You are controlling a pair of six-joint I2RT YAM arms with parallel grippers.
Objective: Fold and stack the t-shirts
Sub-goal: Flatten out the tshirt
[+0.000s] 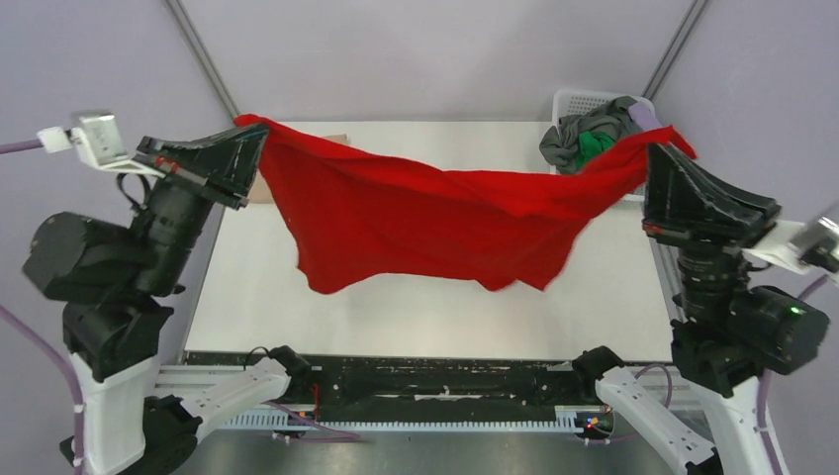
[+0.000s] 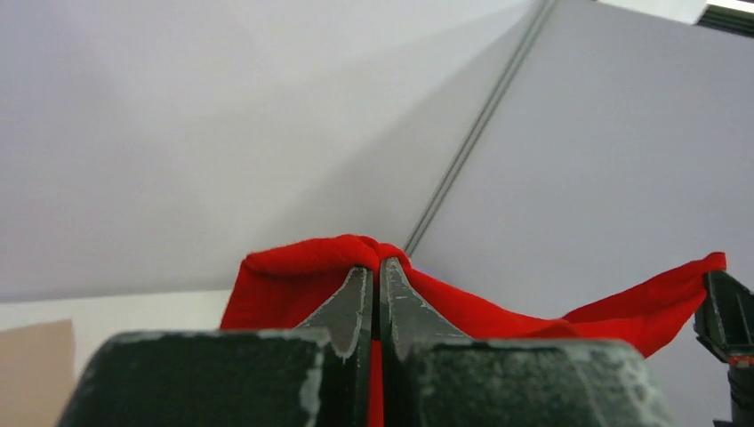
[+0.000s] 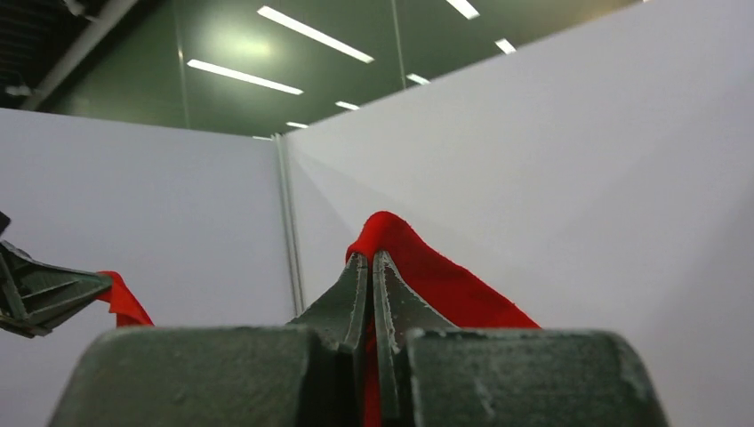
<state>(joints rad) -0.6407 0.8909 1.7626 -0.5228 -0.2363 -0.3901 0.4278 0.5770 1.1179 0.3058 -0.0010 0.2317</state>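
A large bright red t-shirt [image 1: 435, 213] hangs spread in the air above the white table, stretched between both grippers. My left gripper [image 1: 259, 134] is shut on its left corner, seen pinched between the fingers in the left wrist view [image 2: 378, 262]. My right gripper [image 1: 655, 150] is shut on its right corner, seen in the right wrist view [image 3: 369, 258]. The shirt sags in the middle and its lower edge hangs just above the table. Grey, green and lavender shirts [image 1: 591, 139] lie heaped in the basket at the back right. A beige shirt [image 1: 259, 188] peeks out behind the left gripper.
The white mesh basket [image 1: 579, 99] stands at the table's back right corner, close to my right gripper. The white table top [image 1: 416, 307] spreads below the hanging shirt. Grey walls enclose the back and sides.
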